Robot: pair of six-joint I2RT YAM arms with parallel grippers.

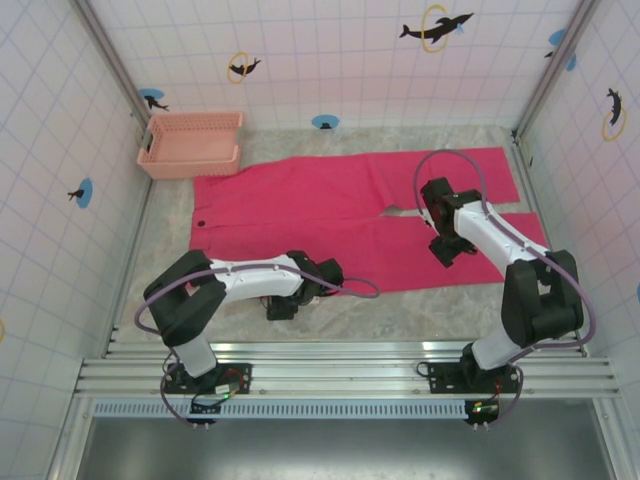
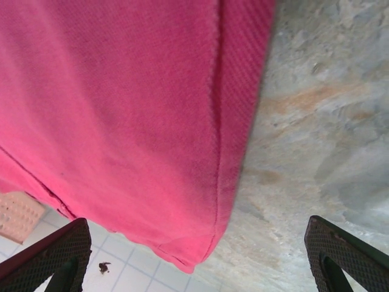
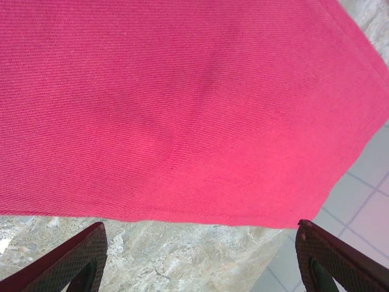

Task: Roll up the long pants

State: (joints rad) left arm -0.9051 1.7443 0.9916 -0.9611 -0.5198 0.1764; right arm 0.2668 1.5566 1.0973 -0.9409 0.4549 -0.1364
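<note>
Left hand (image 1: 279, 310) hangs wide open just beside the near edge of the pants (image 1: 330, 215), and the right hand (image 1: 445, 255) hovers open over the near leg, towards its hem. The pants lie flat, unrolled, on the tabletop (image 1: 400, 310). It seems the reaching step; next, the hands probably must descend and pinch one cloth edge.

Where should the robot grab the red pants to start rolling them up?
Probably the leg cuffs of the long pants, coming from the right end. The pants lie flat on the table with the legs stretched rightward, so those short hems give a free edge that a finger can slip under, then roll toward the waist.
</note>
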